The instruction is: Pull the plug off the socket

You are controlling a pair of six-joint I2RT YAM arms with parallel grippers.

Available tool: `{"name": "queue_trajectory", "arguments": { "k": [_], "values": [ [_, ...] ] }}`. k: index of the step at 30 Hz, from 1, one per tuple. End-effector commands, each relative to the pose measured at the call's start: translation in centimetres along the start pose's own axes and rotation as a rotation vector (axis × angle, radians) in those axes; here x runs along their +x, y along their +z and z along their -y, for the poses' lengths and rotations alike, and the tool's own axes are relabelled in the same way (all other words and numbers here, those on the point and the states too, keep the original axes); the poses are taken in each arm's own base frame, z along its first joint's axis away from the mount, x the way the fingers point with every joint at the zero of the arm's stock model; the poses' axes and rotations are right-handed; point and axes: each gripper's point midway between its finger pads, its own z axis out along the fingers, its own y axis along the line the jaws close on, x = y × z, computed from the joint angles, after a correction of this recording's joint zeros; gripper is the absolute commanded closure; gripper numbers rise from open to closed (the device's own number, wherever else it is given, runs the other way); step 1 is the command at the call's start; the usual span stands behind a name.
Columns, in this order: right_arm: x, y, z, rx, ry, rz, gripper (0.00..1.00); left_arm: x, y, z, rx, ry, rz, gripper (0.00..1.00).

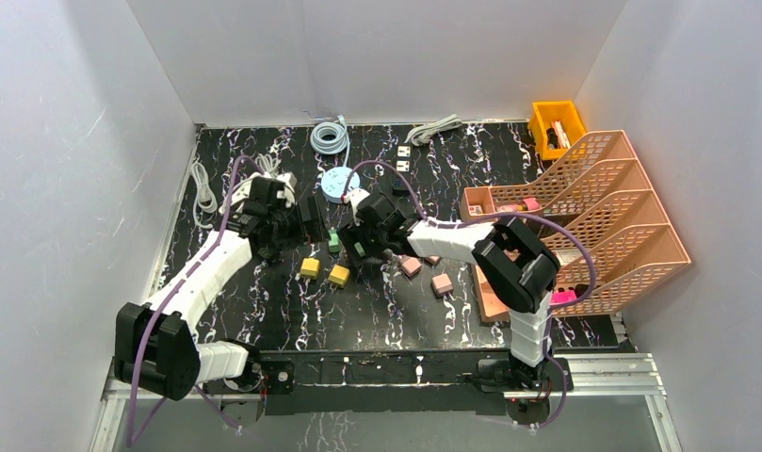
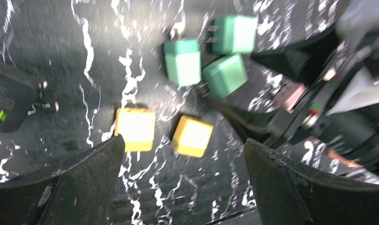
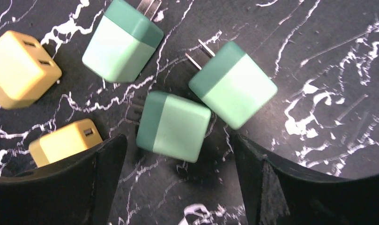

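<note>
The pulling step looked all but done. Three green plugs lay loose near the middle of the desk (image 3: 318, 56) with their metal prongs bare and in no socket. The middle green plug (image 3: 173, 126) sat directly under the right tool (image 3: 178, 140), whose fingers stood apart on either side of it without touching. The other two (image 3: 122, 40) (image 3: 233, 84) lay just beside it. The left tool (image 2: 185, 143) hovered wide apart over two yellow plugs (image 2: 135, 129) (image 2: 192, 136), gripping nothing. A black block (image 1: 313, 217) between the arms, towards the far edge, may have been the socket strip, though I could not be sure.

If another plug was seated there, the next move would call for lining the fingers up on its flat sides, clamping squarely, then drawing it straight out along the prongs while the other arm steadied the block.

The plugs were small cubes of smooth, matt plastic with softly rounded corners, the green ones in two tones; the desk was glossy black, veined white like marble.
</note>
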Motion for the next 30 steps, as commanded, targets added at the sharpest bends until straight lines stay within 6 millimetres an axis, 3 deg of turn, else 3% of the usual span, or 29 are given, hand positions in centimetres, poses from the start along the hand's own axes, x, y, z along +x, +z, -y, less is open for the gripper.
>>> {"name": "queue_trajectory", "arguments": {
  "k": [1,5,9,12,16,23,30],
  "values": [
    [-4.5,-4.7,1.1,0.031,0.031,0.153,0.05,-7.2,-3.2,3.5,0.058,-0.073,0.191,0.02],
    [-4.9,-9.4,3.4,0.045,0.107,0.225,0.02,-12.3,-5.3,5.7,0.079,-0.177,0.307,0.02],
    [-2.3,-11.0,5.4,0.132,0.118,0.164,0.03,-14.9,-5.8,7.5,0.129,-0.225,0.348,0.02],
    [-0.3,-11.0,5.7,0.152,0.139,0.133,0.03,-15.3,-5.3,9.1,0.208,-0.235,0.328,0.02],
    [0.7,-10.5,5.2,0.124,0.169,0.118,0.03,-15.6,-5.3,10.2,0.258,-0.223,0.326,0.02],
    [-1.6,-11.1,4.7,0.092,0.16,0.211,0.02,-16.2,-6.5,11.1,0.294,-0.183,0.362,0.02],
    [-1.7,-10.6,4.4,0.076,0.161,0.195,0.02,-16.1,-7.0,11.9,0.33,-0.156,0.362,0.02]
  ]
}}
